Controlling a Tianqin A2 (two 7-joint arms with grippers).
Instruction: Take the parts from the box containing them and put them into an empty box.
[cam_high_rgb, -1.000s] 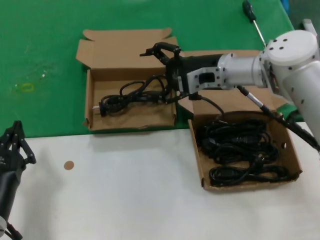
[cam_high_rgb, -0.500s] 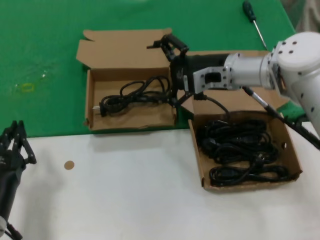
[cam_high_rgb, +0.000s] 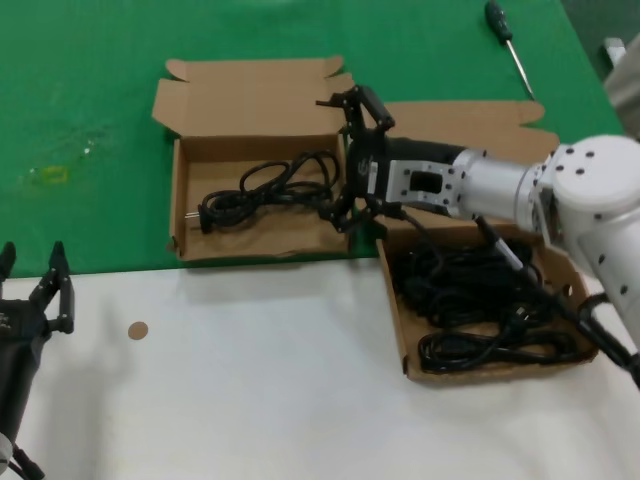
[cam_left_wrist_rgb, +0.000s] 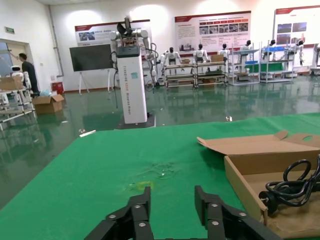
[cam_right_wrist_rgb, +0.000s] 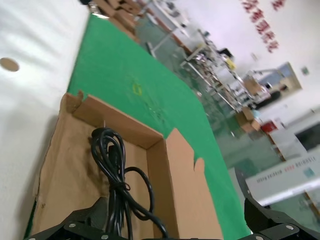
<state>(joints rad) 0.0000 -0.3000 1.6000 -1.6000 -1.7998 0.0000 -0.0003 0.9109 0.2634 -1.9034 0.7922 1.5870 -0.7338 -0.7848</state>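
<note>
Green cloth and a white desk (cam_high_rgb: 260, 380) carry two cartons. One coiled power cord (cam_high_rgb: 262, 188) already lies in the smaller box (cam_high_rgb: 185, 215); several cords (cam_high_rgb: 470, 290) remain in the broad-lidded box (cam_high_rgb: 395, 320). Right hand (cam_high_rgb: 352, 160) hovers released and empty at the smaller box's near corner, the delivered cord just beside it. Left hand (cam_high_rgb: 30, 295) is parked, fingers spread, at the desk's edge.

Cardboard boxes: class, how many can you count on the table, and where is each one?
2. One box, holding a single cord, lies on the green mat on the left; the other box, piled with cords, lies to its right.
</note>
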